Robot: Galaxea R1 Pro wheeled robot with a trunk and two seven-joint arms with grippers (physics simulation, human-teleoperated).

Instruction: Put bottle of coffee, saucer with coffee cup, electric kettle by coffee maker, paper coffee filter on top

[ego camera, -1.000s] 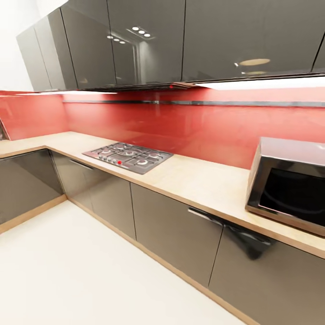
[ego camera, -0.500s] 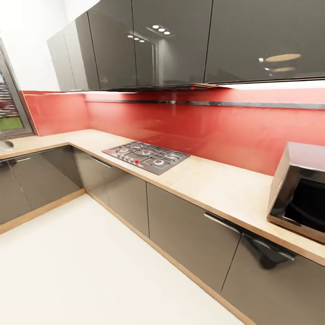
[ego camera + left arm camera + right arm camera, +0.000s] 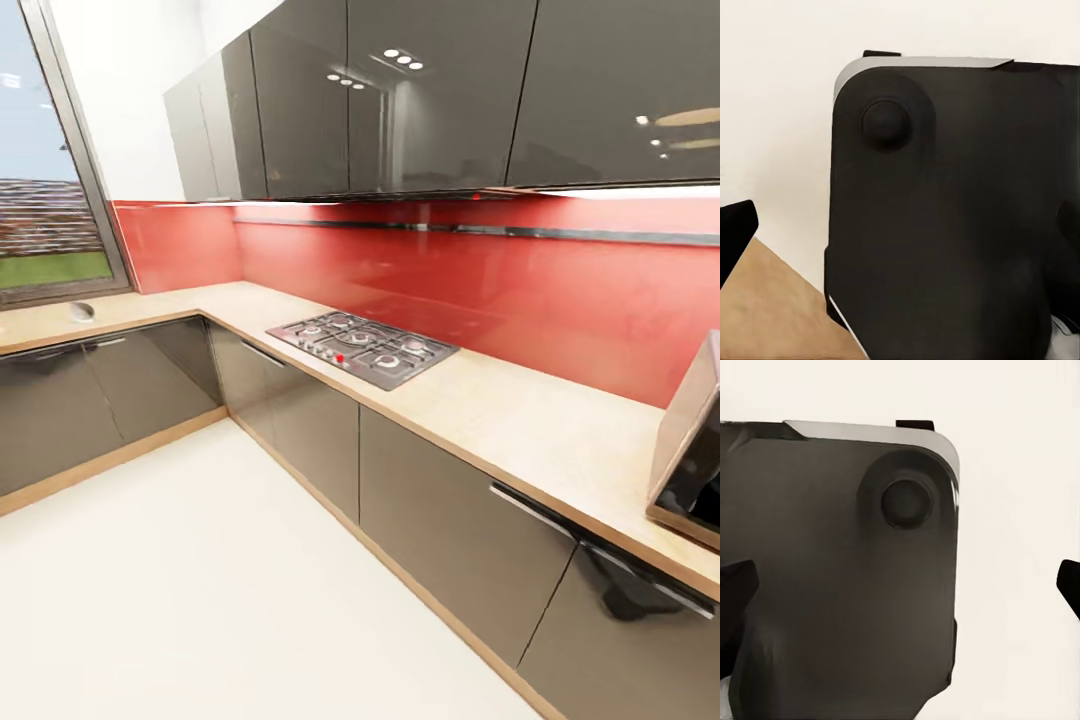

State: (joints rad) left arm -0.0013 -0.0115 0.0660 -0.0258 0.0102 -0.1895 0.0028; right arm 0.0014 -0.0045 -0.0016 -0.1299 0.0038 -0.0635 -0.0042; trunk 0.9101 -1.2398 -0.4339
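Note:
The coffee maker, coffee bottle, filter, saucer, cup and kettle are all out of view. In the head view a light wooden L-shaped countertop runs along a red backsplash. In the left wrist view one black fingertip sits at the frame's edge, and my left gripper faces a dark panel of my own body. In the right wrist view two black fingertips stand far apart; my right gripper is open and holds nothing.
A gas hob is set into the counter. A microwave stands at the right edge. A window and a small round fitting are at the left. Dark glossy cabinets hang above and stand below, beside white floor.
The whole head view has swung left: the hob and microwave slide rightward in the picture and the window comes in at the left. That is camera motion, not the things moving.

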